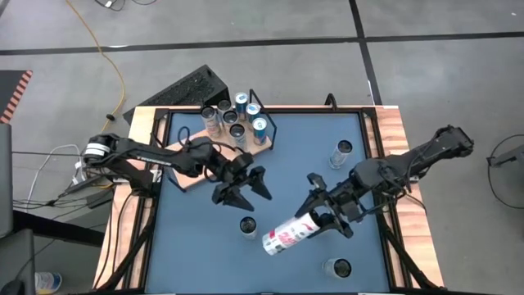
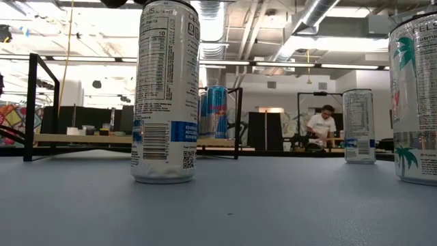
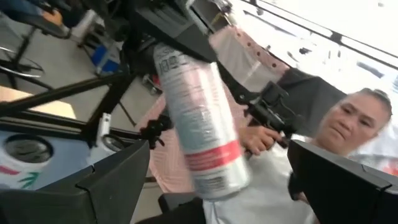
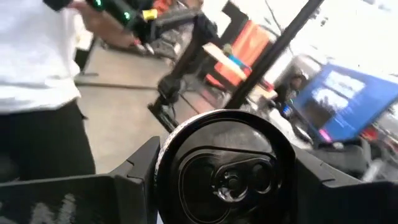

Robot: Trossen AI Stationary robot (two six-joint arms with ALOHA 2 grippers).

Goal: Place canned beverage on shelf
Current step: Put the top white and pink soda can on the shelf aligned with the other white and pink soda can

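Left gripper (image 1: 242,188) sits over the table's middle, a bit toward the far edge, fingers spread wide and nothing between them; the left wrist view shows both dark fingers (image 3: 106,180) well apart. Just behind it, at the table's (image 1: 295,156) far-left corner, lies the shelf (image 1: 190,164), pale board with a black wire frame, carrying a cluster of upright cans (image 1: 236,115). One lone can (image 1: 248,225) stands upright on the blue surface just near-side of the left gripper.

Right gripper (image 1: 325,215) is right of centre, toward the near edge, clamped on a white-and-pink can (image 1: 288,234) that is tilted almost flat and lifted off the surface, its top pointing back toward the right gripper. Right wrist view looks down on that can's black lid (image 4: 227,168) between the fingers.

Two more upright cans: one (image 1: 342,152) near the right edge, far side, another (image 1: 338,268) near the near-right corner. A person shows beyond the table in both wrist views.
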